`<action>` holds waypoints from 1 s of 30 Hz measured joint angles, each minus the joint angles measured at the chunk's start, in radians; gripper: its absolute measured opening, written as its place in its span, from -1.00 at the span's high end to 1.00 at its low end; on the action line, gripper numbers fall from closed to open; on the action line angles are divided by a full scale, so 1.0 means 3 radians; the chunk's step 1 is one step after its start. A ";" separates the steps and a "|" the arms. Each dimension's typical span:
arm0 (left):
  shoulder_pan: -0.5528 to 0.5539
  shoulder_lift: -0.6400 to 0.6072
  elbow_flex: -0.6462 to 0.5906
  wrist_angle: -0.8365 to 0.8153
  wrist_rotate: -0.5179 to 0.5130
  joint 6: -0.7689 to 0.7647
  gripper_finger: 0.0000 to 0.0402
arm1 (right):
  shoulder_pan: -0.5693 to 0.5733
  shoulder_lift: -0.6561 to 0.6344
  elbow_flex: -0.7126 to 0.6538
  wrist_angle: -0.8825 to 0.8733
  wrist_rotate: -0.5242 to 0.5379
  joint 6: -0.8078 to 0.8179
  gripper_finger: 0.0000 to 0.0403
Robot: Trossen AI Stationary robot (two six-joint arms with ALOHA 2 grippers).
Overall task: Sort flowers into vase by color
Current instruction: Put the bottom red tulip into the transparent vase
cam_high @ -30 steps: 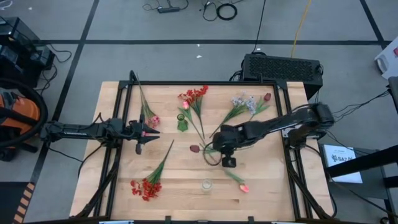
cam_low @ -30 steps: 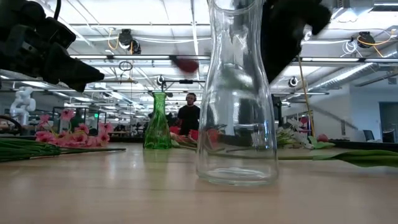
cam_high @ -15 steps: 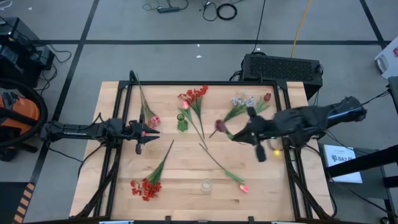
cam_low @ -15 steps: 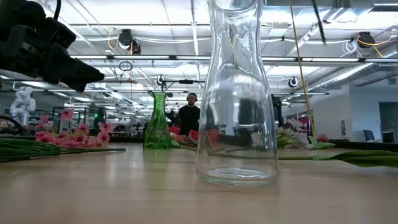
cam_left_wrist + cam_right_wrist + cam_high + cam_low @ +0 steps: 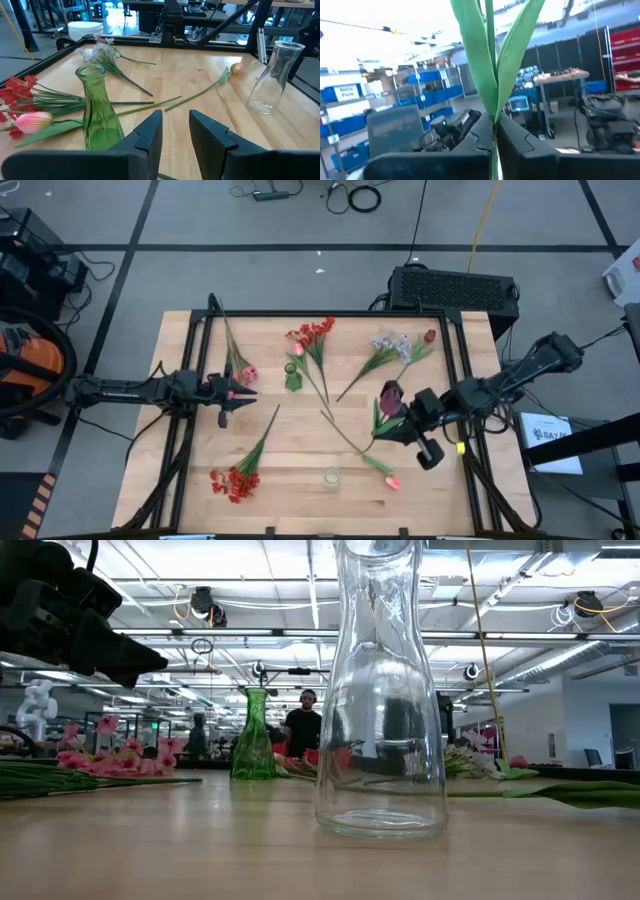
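1. A pale wooden bench [image 5: 300,465] with a black metal frame is carrying thin green-stemmed artificial flowers: red clusters [image 5: 233,482] at the near left, another red cluster [image 5: 313,332] at the far middle, pink blossoms [image 5: 245,372] at the left, pale lavender sprigs [image 5: 390,342] at the far right, and a pink bud [image 5: 392,481] near the clear vase.
2. A ribbed green glass vase [image 5: 293,376] is standing near the bench's middle; a smooth clear glass vase [image 5: 331,477], narrow at the neck, is standing at the near edge.
3. The low view is showing the clear vase up close and a person standing in the room beyond, which the overhead view is not showing.
4. The right pincer [image 5: 415,420] is hanging above the bench's right side, closing tightly on the stem of a dark maroon tulip [image 5: 389,396]; its wrist view is showing the long green leaves rising from between the dark fingers [image 5: 517,142].
5. The left pincer [image 5: 232,392] is waiting at the left, beside the pink blossoms, its fingers [image 5: 150,132] standing narrowly apart and holding nothing.
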 joint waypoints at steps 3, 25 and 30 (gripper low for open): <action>-0.0001 0.0000 0.0000 0.0000 0.0000 0.0000 0.48 | 0.0067 0.0208 -0.0020 0.0171 0.0002 -0.0014 0.97; -0.0001 0.0000 0.0000 0.0000 -0.0001 0.0000 0.48 | 0.0145 0.1244 -0.0022 0.1092 0.0020 -0.0090 0.97; 0.0000 0.0000 0.0000 0.0000 -0.0001 0.0000 0.48 | 0.0146 0.1437 -0.0021 0.1093 0.0017 -0.0090 0.97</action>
